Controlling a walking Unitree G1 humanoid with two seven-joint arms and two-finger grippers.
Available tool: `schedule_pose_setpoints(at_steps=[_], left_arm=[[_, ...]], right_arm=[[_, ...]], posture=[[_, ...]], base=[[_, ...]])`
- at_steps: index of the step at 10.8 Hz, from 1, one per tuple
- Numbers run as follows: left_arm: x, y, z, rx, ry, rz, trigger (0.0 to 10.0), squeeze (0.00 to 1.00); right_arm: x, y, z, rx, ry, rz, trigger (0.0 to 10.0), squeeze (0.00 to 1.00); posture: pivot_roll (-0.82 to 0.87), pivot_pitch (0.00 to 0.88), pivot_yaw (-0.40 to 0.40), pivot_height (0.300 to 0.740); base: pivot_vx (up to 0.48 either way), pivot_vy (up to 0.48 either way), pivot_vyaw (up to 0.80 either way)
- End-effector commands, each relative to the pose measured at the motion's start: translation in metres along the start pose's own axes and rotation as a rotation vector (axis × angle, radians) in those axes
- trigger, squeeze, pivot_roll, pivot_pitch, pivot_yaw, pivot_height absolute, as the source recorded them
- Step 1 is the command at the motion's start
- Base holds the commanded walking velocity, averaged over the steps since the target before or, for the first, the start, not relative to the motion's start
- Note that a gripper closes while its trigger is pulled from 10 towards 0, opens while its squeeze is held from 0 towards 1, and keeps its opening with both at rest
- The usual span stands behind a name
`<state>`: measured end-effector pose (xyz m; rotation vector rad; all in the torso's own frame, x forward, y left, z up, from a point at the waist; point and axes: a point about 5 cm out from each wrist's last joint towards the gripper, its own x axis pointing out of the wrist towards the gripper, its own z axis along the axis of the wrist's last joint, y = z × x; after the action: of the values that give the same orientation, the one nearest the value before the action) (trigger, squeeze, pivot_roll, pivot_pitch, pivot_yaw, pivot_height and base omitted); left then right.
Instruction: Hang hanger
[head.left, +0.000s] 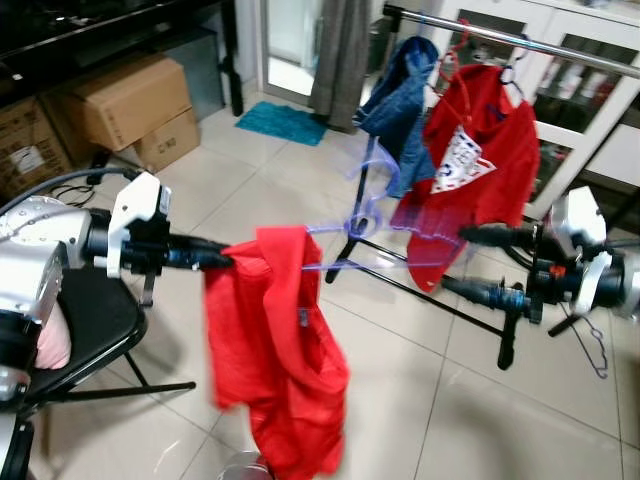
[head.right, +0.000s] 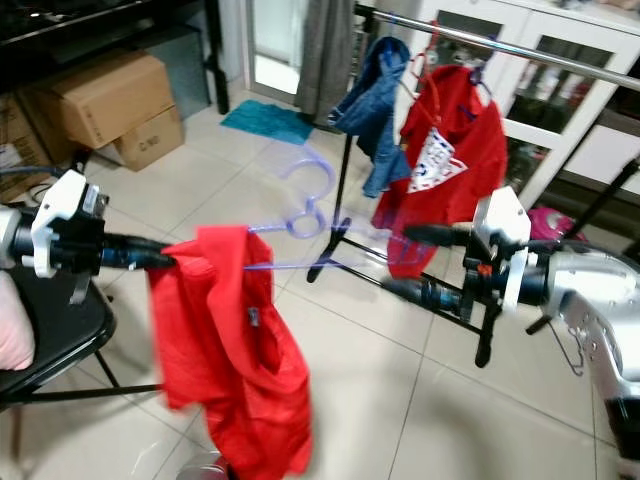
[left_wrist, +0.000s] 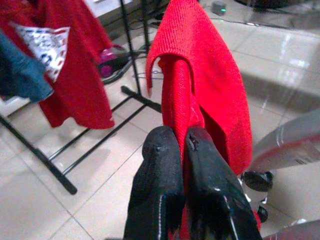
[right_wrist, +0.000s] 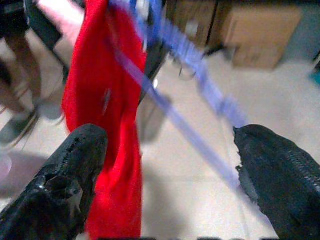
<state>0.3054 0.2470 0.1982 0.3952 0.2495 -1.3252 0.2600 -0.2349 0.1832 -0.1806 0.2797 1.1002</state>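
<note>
Our left gripper (head.left: 228, 262) pinches the red garment (head.left: 275, 350) half draped on the purple hanger (head.left: 370, 225); our right gripper (head.left: 455, 262) gapes, empty, around its right end. Next we judge: grasp, fit the other side, then lift toward the far rail (head.left: 520, 42).

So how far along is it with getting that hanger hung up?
Done: one side of the red garment sits on the purple hanger. In hand: the left gripper pinches the garment's shoulder, and the right gripper, open, brackets the hanger's other end. Left: fitting the other side and hooking it onto the rail.
</note>
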Motion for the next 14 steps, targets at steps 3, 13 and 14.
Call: schedule_pose_setpoints(at_steps=[3, 13, 14], left_arm=[[-0.014, 0.014, 0.008, 0.026, 0.015, 0.072, 0.0, 0.0], [0.02, 0.002, 0.012, 0.244, 0.046, -0.147, 0.0, 0.0], [0.02, 0.002, 0.012, 0.248, 0.043, -0.146, 0.0, 0.0]], right_arm=[[0.002, 0.012, -0.015, 0.026, 0.069, 0.025, 10.0, 1.0], [0.056, 0.01, 0.013, 0.067, -0.128, 0.095, 0.0, 0.0], [0.057, 0.014, 0.013, 0.077, -0.118, 0.137, 0.0, 0.0]], posture=[[0.08, 0.0, -0.04, 0.74], [0.08, 0.0, -0.055, 0.74], [0.08, 0.0, -0.055, 0.74]], base=[[0.0, 0.0, 0.0], [0.0, 0.0, 0.0], [0.0, 0.0, 0.0]])
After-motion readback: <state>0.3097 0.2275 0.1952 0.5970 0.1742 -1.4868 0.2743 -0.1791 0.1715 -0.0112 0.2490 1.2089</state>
